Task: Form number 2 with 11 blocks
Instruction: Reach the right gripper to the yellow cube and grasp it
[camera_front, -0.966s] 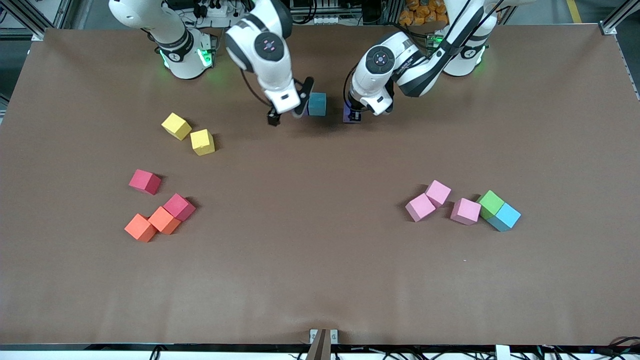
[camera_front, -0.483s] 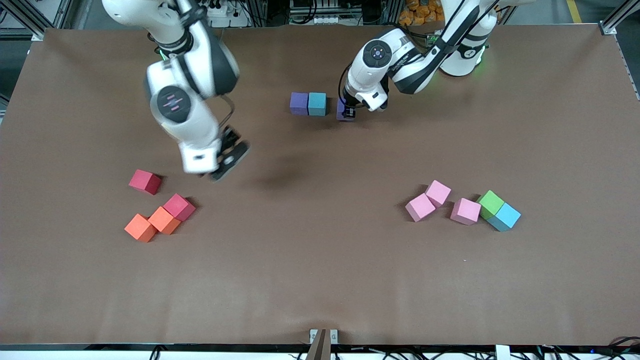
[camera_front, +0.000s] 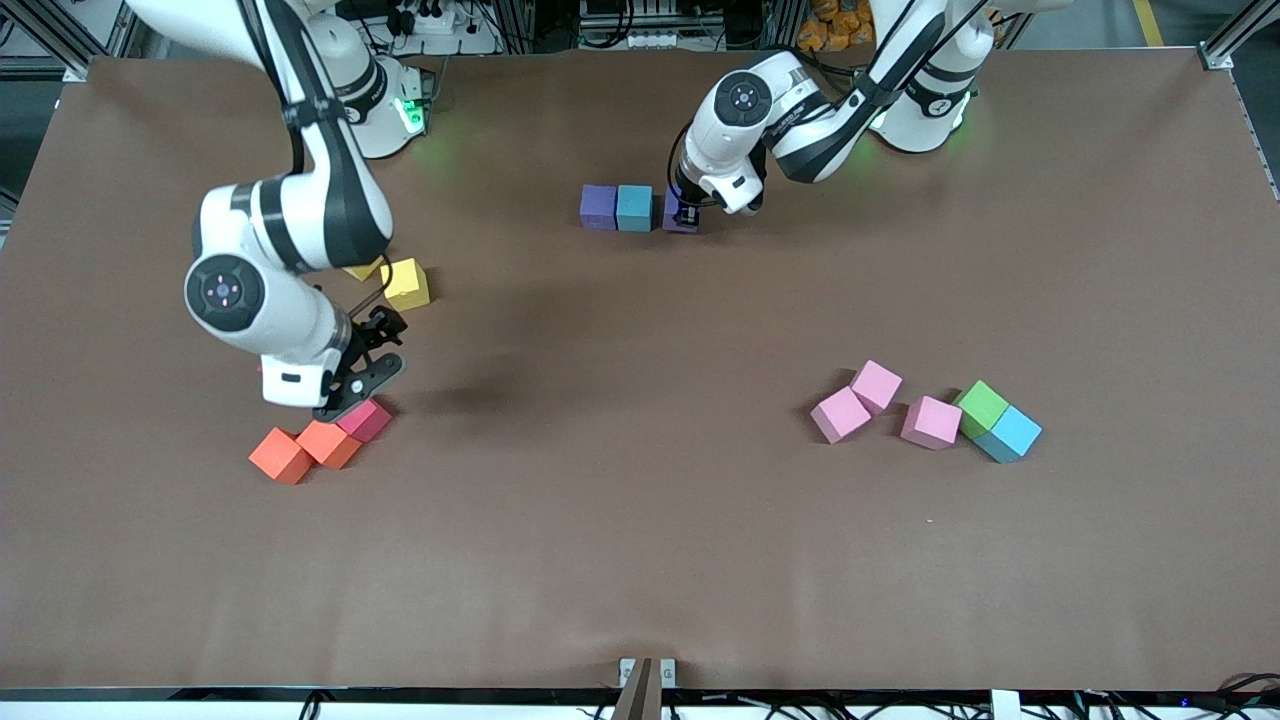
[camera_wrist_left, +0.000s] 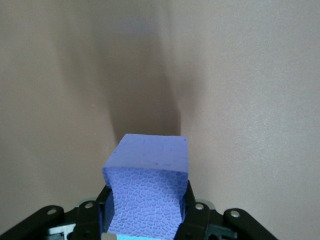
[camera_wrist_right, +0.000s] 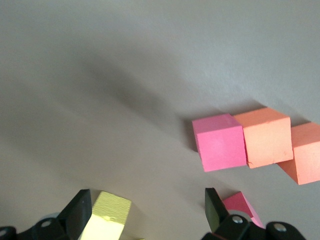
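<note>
Up near the top centre of the front view, the left gripper (camera_front: 686, 214) is clamped on a purple block (camera_front: 674, 211), its fingers closed against two opposite sides. In the left wrist view that purple block (camera_wrist_left: 148, 186) fills the lower middle of the frame, wedged between the dark fingers (camera_wrist_left: 194, 222), with its lowest part cut off by the frame edge. The block sits just beside a teal block (camera_front: 634, 207), which touches another purple block (camera_front: 598, 206); together the three make a short row. Whether the held block touches the teal one is hard to tell, since the gripper covers the gap.

At the left of the front view, the right gripper (camera_front: 352, 375) hangs with its fingers spread wide and nothing between them, over a crimson block (camera_front: 367, 419). That block touches an orange block (camera_front: 328, 442), which touches a second orange block (camera_front: 280, 455). In the right wrist view the crimson block (camera_wrist_right: 220, 142) lies at centre right, outside the open fingers (camera_wrist_right: 76, 213). A second crimson block (camera_wrist_right: 243, 206) shows only in part beside one fingertip, and a yellow block (camera_wrist_right: 106, 220) is cut off at the bottom edge.

In the front view one yellow block (camera_front: 406, 284) is plain, another (camera_front: 362, 268) is mostly hidden by the right arm.

At lower right lie three pink blocks (camera_front: 875, 386) (camera_front: 839, 414) (camera_front: 931, 422), a green block (camera_front: 981, 407) and a sky-blue block (camera_front: 1011, 433).
</note>
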